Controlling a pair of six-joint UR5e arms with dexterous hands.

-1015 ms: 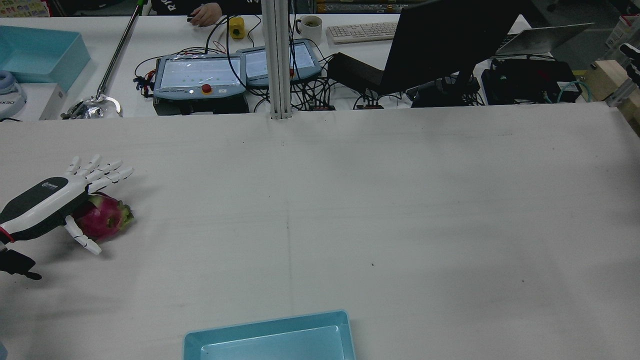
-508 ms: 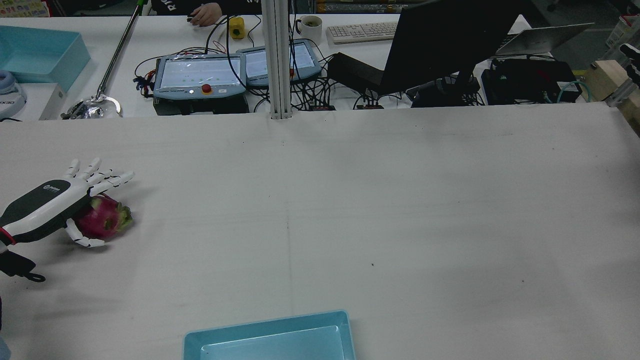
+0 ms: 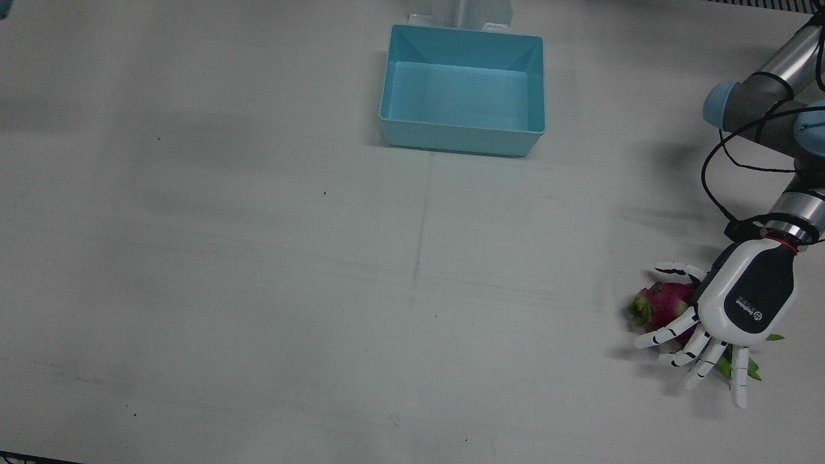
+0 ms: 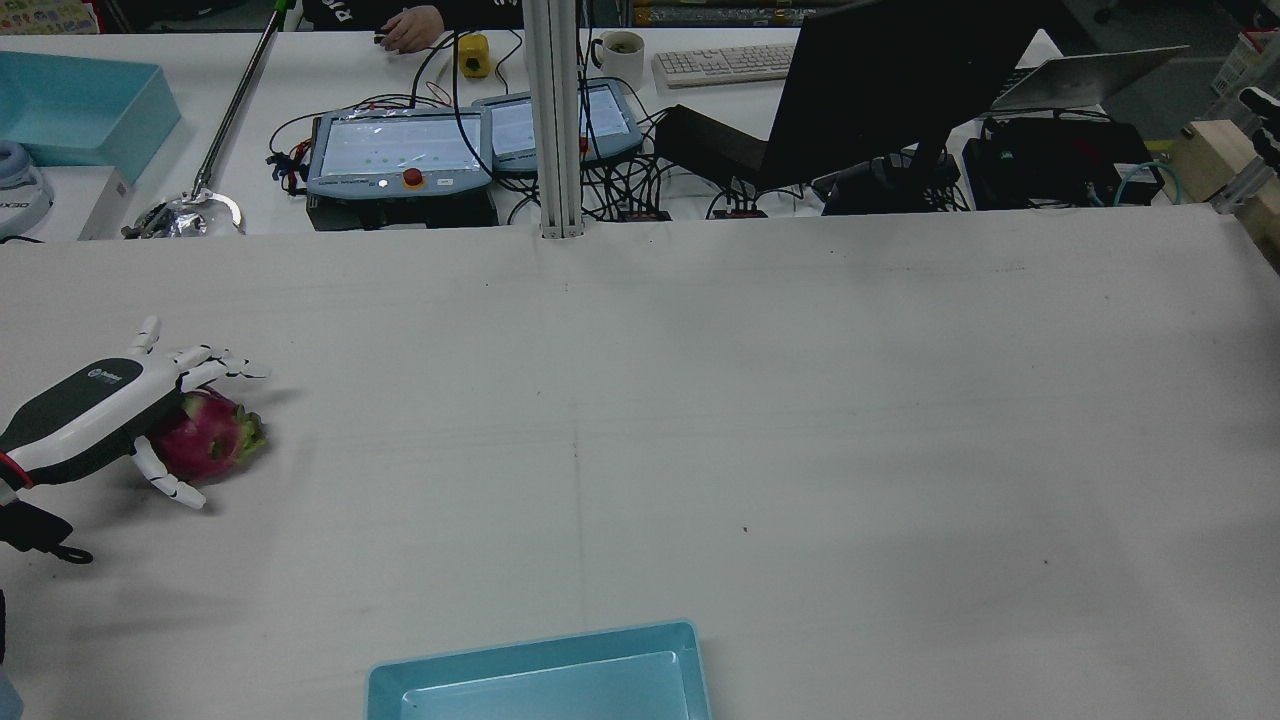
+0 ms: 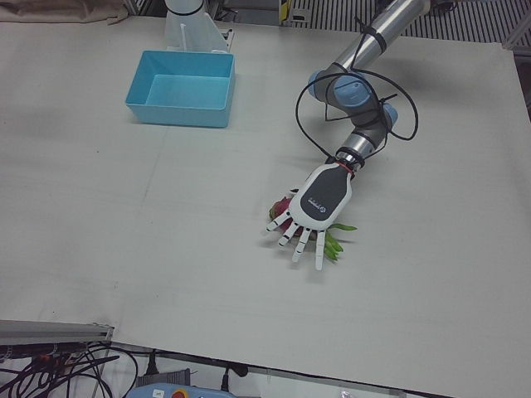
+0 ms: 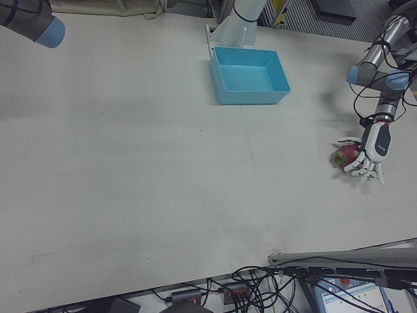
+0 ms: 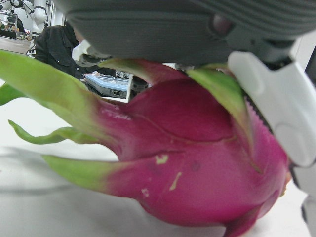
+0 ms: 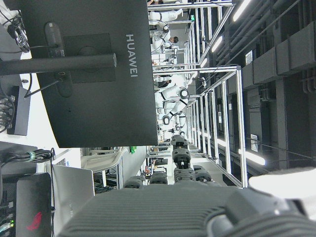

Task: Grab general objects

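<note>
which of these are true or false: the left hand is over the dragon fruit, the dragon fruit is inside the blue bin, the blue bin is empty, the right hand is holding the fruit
1. The left hand is over the dragon fruit. True: its palm covers the fruit, fingers spread past it.
2. The dragon fruit is inside the blue bin. False: it lies on the table, well away from the bin.
3. The blue bin is empty. True.
4. The right hand is holding the fruit. False: only the left hand is at the fruit.
</note>
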